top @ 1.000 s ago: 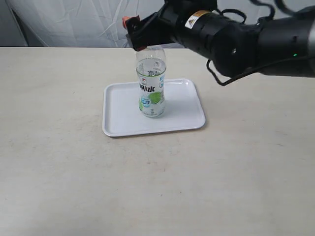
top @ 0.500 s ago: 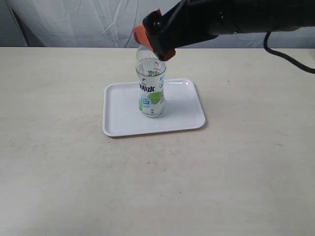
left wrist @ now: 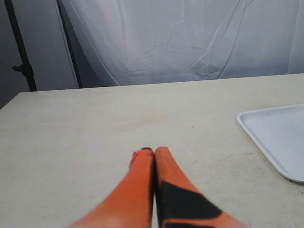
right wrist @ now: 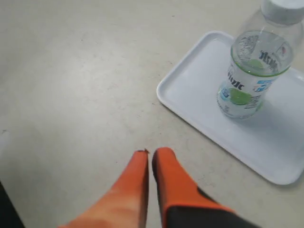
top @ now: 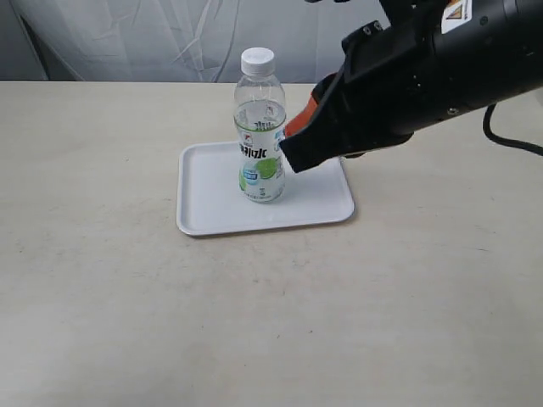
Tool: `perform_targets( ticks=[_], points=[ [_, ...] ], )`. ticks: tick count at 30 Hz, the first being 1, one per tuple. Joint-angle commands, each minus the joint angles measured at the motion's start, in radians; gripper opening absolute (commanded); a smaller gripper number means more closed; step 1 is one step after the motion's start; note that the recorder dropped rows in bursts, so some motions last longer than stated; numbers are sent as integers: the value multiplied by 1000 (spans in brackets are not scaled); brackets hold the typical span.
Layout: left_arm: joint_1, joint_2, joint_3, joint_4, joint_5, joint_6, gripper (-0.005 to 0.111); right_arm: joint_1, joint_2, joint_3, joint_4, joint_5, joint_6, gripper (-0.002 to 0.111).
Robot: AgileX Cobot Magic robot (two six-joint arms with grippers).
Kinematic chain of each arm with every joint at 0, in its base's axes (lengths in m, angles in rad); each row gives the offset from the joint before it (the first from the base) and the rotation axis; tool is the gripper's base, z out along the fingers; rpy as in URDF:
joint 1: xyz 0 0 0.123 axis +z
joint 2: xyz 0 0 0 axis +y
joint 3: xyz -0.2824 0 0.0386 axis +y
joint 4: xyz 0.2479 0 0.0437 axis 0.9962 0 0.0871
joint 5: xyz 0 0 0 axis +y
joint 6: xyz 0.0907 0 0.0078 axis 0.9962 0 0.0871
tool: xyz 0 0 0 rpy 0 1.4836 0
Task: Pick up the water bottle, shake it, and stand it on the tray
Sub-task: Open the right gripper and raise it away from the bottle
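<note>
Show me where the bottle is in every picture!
Exterior: bottle stands upright mid-picture, on the tray.
Left wrist: no bottle; only a tray corner shows.
Right wrist: bottle on the tray, beyond the right gripper.
Shared landmark: the white tray.

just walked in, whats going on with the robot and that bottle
The water bottle stands upright on the tray, cap on, with nothing gripping it. The right gripper is shut and empty, its fingers clear of the bottle, above the table. The left gripper is also shut and empty, off to one side of the tray. The placing step looks done.
</note>
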State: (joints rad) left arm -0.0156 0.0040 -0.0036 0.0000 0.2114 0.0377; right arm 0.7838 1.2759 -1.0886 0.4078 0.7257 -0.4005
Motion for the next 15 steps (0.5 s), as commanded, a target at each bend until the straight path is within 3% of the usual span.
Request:
perform_targets(
  ticks=[1, 8, 15],
  points=[
    [-6, -4, 4, 0, -9, -4, 0, -5, -10, -5, 60, -1, 16, 10],
    [-6, -4, 4, 0, -9, -4, 0, -5, -12, -5, 60, -33, 18, 10],
    [-6, -4, 4, 0, -9, -4, 0, -9, -83, 0, -49, -283, 58, 10]
  ],
)
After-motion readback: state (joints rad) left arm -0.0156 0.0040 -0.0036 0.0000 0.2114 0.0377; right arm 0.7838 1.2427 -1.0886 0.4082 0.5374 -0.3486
